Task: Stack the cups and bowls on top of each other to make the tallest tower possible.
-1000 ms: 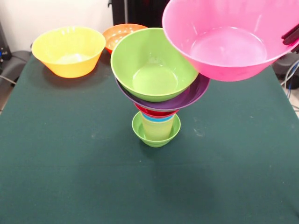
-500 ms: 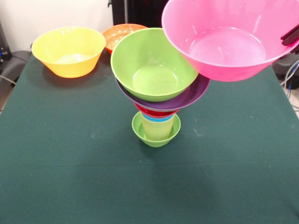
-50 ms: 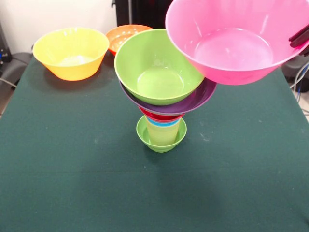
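Above the tower (image 3: pixel 161 104), the gripper (image 3: pixel 300 37) is clamped on the pink bowl (image 3: pixel 236 41); an off-centre release onto the green bowl (image 3: pixel 157 67) could topple everything.

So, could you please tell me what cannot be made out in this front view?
- Gripper: only black tips at the right edge, on the glossy pink plastic bowl; grip unclear.
- Medium orange plastic bowl: partly behind the large green bowl.
- Cups in the tower: above the lowest, only rims show beneath the wide purple bowl.
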